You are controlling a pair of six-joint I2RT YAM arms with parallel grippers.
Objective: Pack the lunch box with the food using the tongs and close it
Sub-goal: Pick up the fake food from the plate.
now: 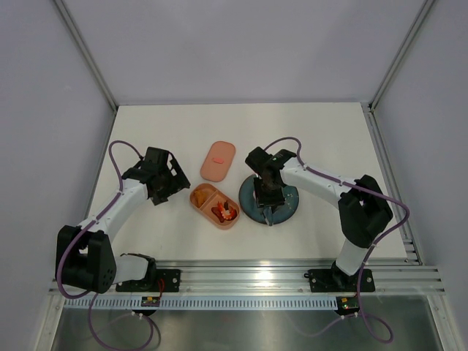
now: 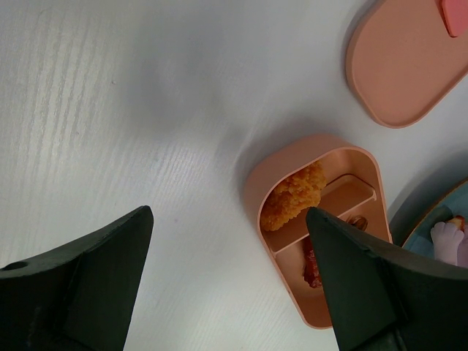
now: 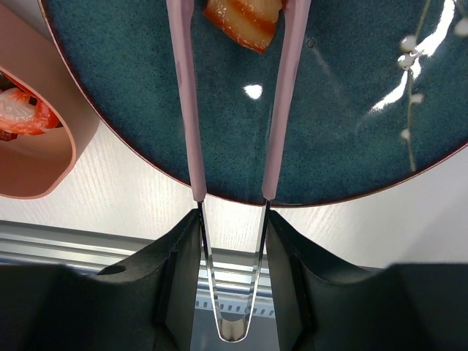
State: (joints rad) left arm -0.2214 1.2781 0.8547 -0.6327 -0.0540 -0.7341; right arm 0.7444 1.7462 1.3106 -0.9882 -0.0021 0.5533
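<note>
The salmon-pink lunch box (image 1: 207, 196) stands open at mid-table, and its flat lid (image 1: 218, 160) lies apart behind it. In the left wrist view the box (image 2: 256, 190) holds an orange crumbed piece (image 2: 292, 197) in one compartment and a dark red piece (image 2: 312, 265) in the other. My right gripper (image 3: 232, 219) is shut on the tongs (image 3: 187, 110), above the teal plate (image 3: 351, 110). An orange-and-white striped piece of food (image 3: 243, 18) lies between the pink arms; their tips are cut off by the frame. My left gripper (image 2: 228, 216) hangs open and empty, just left of the box.
The teal plate (image 1: 289, 208) sits right of the box, touching or nearly touching it. The box's near end (image 3: 44, 168) with a red piece (image 3: 22, 113) shows at the left in the right wrist view. The aluminium rail (image 1: 248, 276) runs along the near edge.
</note>
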